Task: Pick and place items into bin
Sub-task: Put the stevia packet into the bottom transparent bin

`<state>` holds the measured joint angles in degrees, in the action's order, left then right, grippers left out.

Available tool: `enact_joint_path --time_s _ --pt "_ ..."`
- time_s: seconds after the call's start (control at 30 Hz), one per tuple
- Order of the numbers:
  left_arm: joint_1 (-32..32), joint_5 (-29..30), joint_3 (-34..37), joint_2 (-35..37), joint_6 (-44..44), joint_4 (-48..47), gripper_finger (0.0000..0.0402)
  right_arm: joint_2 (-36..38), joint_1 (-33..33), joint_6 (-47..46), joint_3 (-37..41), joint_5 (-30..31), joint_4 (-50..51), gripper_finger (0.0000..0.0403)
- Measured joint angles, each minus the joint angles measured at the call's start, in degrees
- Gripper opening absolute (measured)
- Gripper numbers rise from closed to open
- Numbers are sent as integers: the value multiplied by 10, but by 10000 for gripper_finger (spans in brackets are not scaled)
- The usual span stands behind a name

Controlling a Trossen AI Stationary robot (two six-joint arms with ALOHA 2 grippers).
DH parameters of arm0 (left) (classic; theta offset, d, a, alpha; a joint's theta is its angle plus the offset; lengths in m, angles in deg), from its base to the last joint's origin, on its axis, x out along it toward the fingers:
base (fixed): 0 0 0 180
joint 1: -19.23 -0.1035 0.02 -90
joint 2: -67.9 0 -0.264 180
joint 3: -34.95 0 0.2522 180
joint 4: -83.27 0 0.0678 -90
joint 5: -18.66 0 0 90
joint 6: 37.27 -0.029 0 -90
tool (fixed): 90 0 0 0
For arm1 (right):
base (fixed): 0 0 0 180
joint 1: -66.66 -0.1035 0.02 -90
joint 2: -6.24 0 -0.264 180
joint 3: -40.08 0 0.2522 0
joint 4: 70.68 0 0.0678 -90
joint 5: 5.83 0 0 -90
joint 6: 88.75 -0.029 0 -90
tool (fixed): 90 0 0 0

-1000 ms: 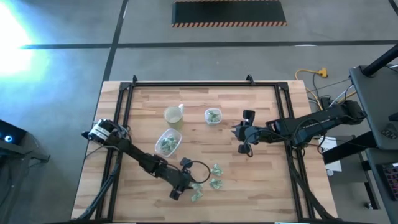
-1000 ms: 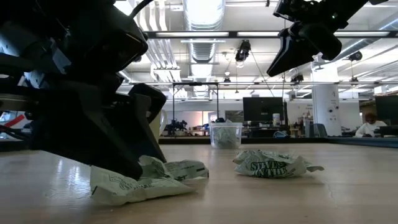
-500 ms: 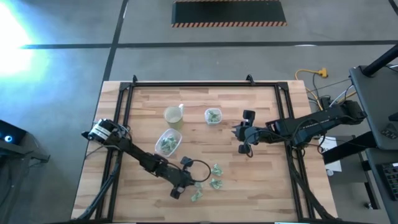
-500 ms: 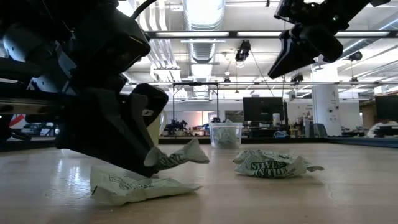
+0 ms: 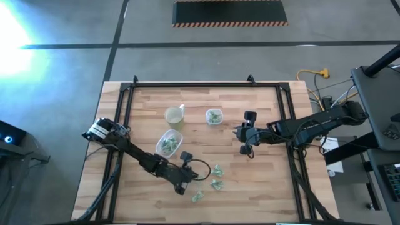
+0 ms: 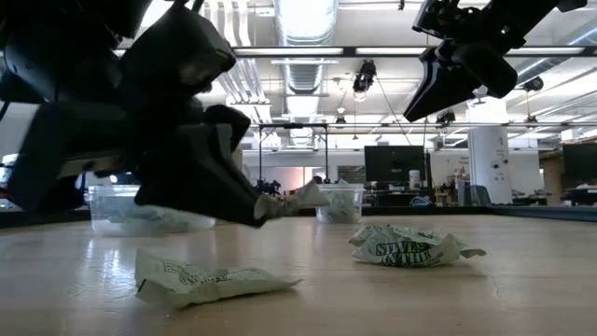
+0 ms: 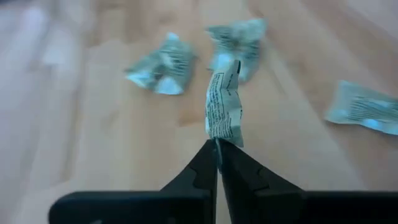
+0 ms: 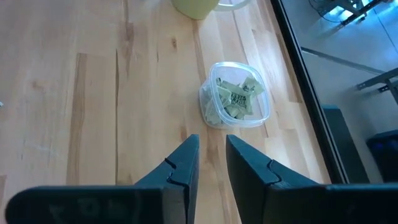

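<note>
My left gripper point(image 5: 185, 184) hovers over the table's near middle, shut on one small pale-green wrapped item point(image 7: 224, 106), which is also visible in the low view point(image 6: 297, 200). Three more items lie on the wood close by: one point(image 5: 217, 170), another point(image 5: 216, 184) and a third point(image 5: 197, 197). A clear bin point(image 5: 169, 144) and a small round tub point(image 5: 214, 116) hold several items each. My right gripper point(image 8: 210, 149) hangs above the table right of the tub, open, with nothing between its fingers. My left gripper pinches the item's near end point(image 7: 217, 140) between its two fingertips point(image 6: 254, 207). The fingers slant down from the left toward it. The item sticks out past the fingertips, lifted clear of the table.
A pale yellowish cup point(image 5: 174, 115) stands at the far left of the tub. A black frame point(image 5: 128, 100) rims the table's far, left and right sides. Bare wood lies between the loose items and my right gripper.
My left gripper has shut on one item and risen from the table with it, moving slightly toward the far edge. The item has lifted clear, while the flat one that lay beside it stays on the wood.
</note>
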<state>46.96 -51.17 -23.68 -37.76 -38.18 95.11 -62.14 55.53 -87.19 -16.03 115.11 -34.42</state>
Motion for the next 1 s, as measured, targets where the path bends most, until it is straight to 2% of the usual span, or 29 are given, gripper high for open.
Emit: enact_joint_path --time_s 0.13,0.37,0.5,0.6,0.8,1.0 --pt "7 65 0 31 5 -37 0 0 0 1 2 0 0 69" --pt "46 231 0 86 23 -109 0 0 0 1 3 0 0 64" --pt "77 349 0 119 77 -194 0 0 0 1 3 0 0 66" --pt "97 409 0 144 147 -276 0 0 0 1 3 0 0 65" --pt "108 426 0 172 297 -430 0 0 0 1 3 1 -1 61" --pt "108 429 0 175 382 -504 0 0 0 0 3 0 -1 64"
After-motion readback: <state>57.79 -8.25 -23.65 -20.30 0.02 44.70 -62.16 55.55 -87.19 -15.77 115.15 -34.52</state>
